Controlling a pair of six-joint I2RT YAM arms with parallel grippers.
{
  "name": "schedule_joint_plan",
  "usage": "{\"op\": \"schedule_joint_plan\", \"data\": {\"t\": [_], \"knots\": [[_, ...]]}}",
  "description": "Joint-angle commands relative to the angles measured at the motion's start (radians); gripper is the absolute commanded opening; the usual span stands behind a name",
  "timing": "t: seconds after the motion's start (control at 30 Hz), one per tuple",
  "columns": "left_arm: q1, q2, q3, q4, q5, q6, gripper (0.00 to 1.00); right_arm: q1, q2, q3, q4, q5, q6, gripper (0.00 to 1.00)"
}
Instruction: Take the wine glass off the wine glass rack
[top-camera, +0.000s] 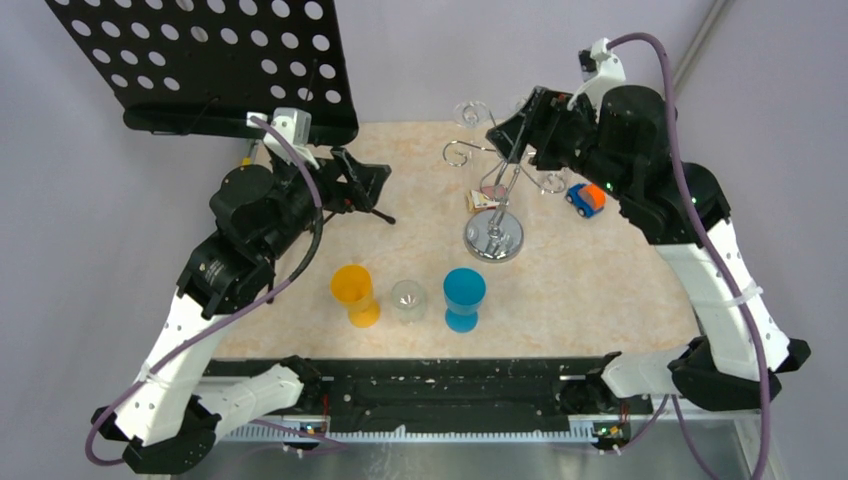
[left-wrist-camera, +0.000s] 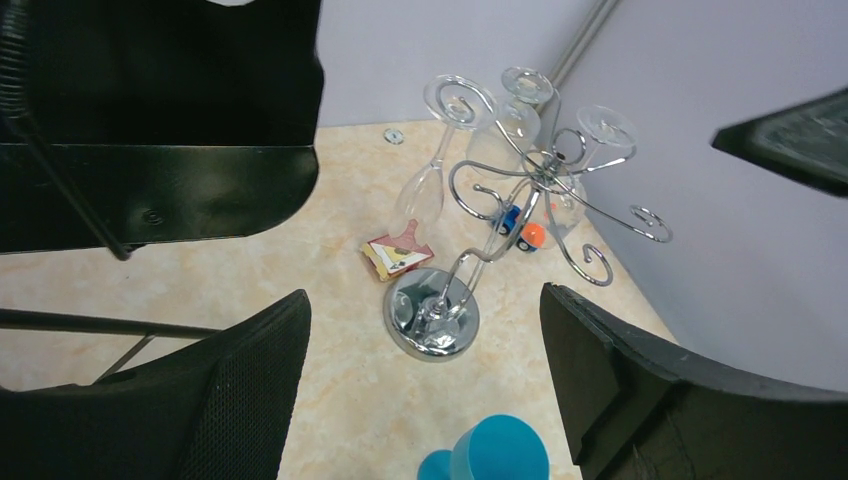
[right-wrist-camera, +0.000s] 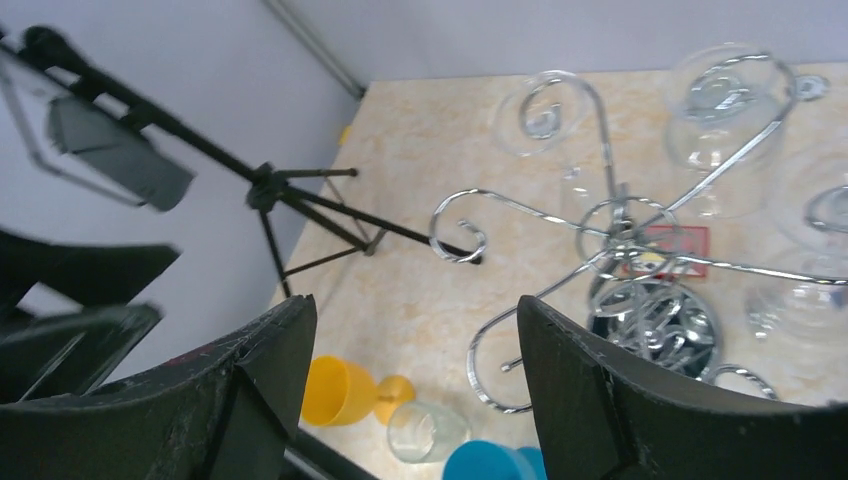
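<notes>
The right gripper (right-wrist-camera: 415, 330) hangs over the top of the wine glass rack (top-camera: 493, 238), its fingers spread wide with nothing between them. Directly under it are the rack's curled wire arms. One bare spiral tip reaches toward the gap, and the other curls fan out from the hub beyond. The nearest wine glass (right-wrist-camera: 545, 112) hangs upside down from a curl on the far side of the rack, foot uppermost, just past the fingertips and apart from them. More glasses hang from the arms to the far and right sides of the hub. The wire lies between the fingers and every glass.

The left gripper (left-wrist-camera: 425, 300) is also open and holds nothing. It is well to the left of the rack and faces it across bare table.

A small red-and-white card (top-camera: 483, 199) lies just behind the far edge of the rack's round base. A blue and orange toy car (top-camera: 585, 198) sits just to the rack's right, below the hanging glasses. To the far left of the rack is a black music stand (top-camera: 210, 60), whose tripod legs spread over the table.

On the near side of the rack three vessels stand upright in a row, mouths up. They are a blue cup (top-camera: 464, 297), a clear tumbler (top-camera: 408, 298) and an orange cup (top-camera: 353, 292).
</notes>
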Motion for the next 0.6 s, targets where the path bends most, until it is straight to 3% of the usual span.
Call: {"op": "schedule_joint_plan", "data": {"t": [0.0,0.3,0.57], "knots": [[0.003,0.016,0.020,0.021,0.093,0.000,0.88,-0.139,0.043,0.068,-0.073,-0.029,0.002,0.73],[0.003,0.035,0.015,0.008,0.226,0.006,0.88,-0.549,0.017,-0.090,-0.007,-0.216,0.126,0.60],[0.003,0.031,-0.003,-0.003,0.231,0.004,0.88,-0.621,0.027,-0.201,0.035,-0.196,0.121,0.55]]}}
